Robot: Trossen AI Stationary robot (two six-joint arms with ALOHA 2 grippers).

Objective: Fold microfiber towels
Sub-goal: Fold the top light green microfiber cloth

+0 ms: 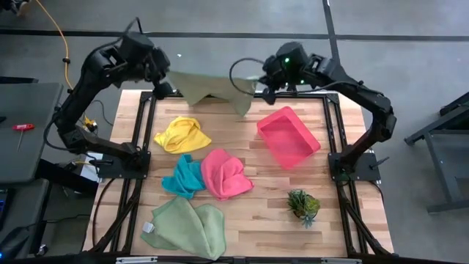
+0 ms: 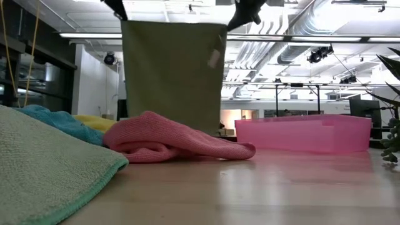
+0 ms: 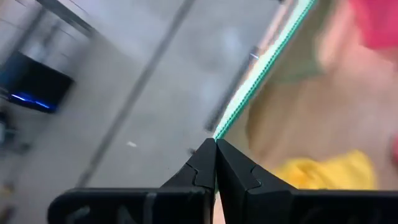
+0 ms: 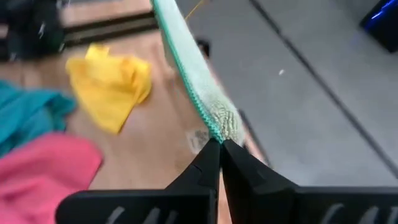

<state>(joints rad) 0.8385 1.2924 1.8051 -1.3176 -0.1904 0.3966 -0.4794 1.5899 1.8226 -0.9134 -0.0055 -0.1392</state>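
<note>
At the far edge of the wooden table [image 1: 256, 213], a pale green towel [image 1: 209, 89] is held stretched in the air between the two grippers. Its left top corner is pinched by the left gripper [image 1: 163, 86], whose fingers [image 3: 200, 167] are seen pressed fully together on the towel's stitched edge. In the low view the cloth [image 2: 172, 75] is seen hanging as a flat sheet, its lower edge hidden behind the pink towel.

On the table's left half, a crumpled yellow towel [image 1: 182, 135] is found nearest the hanging cloth. Nearer the front, a teal towel [image 1: 183, 177] is bunched against a hot pink towel [image 1: 224, 174], the two touching. A second pale green towel [image 1: 187, 227] is spread loosely at the front left edge.

The hanging towel's right top corner is clamped by the right gripper [image 1: 258, 86], its fingers [image 4: 208, 163] likewise closed tight on the hem. To the right of centre, a pink plastic tray [image 1: 288, 136] is set at an angle. A small spiky green plant [image 1: 303, 205] is placed near the front right, well apart from the towels.
</note>
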